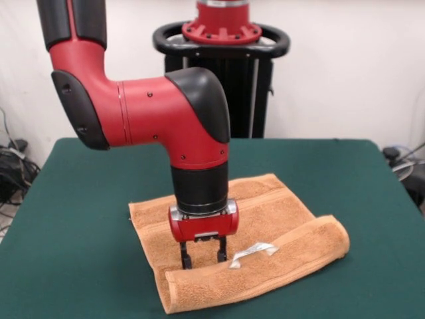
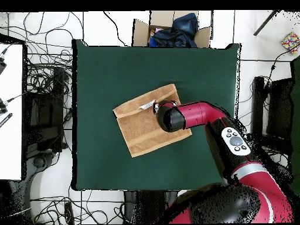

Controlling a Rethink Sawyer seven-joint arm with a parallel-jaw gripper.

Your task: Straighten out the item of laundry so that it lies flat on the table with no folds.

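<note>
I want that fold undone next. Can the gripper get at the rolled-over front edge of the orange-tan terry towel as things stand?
Probably yes. The gripper hangs right behind the folded-over edge of the orange-tan terry towel, jaws apart and pointing down, and nothing stands between them on the dark green felt table. The small white label lies beside it.

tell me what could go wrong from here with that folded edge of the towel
1. The gripper stands with fingers apart right behind the towel's folded-over strip; closing there might pinch both layers and drag the whole towel across the table.
2. The white label lies beside the fingers and could snag.
</note>
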